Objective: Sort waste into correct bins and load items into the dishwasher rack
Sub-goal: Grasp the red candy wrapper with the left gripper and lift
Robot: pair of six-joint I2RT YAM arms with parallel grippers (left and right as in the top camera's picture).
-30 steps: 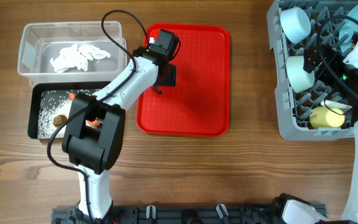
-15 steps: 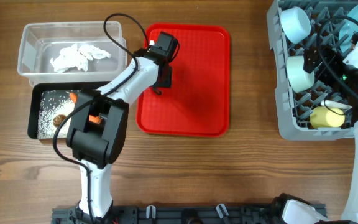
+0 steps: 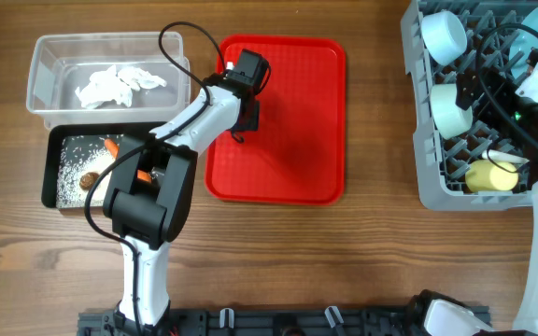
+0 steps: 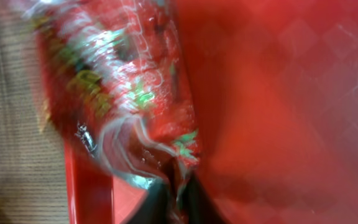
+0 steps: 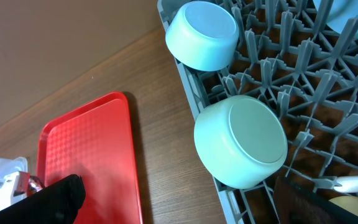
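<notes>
At far left the clear bin (image 3: 40, 56) holds crumpled tissue (image 3: 115, 84). Touching it at six o'clock, the black bin (image 3: 52, 168) holds rice (image 3: 68, 173), a carrot (image 3: 111, 147) and a brown lump (image 3: 89, 180). At the red tray's (image 3: 288, 140) ten o'clock corner, the left gripper (image 4: 174, 199) is closed on the candy wrapper (image 4: 123, 93). The wrapper is probably light, crinkly, slippery film, best pinched at an end fold. The tray rim stands between it and the bins at nine o'clock. At far right, the right gripper (image 5: 185, 205) hangs open and empty over the dishwasher rack (image 3: 418, 159).
</notes>
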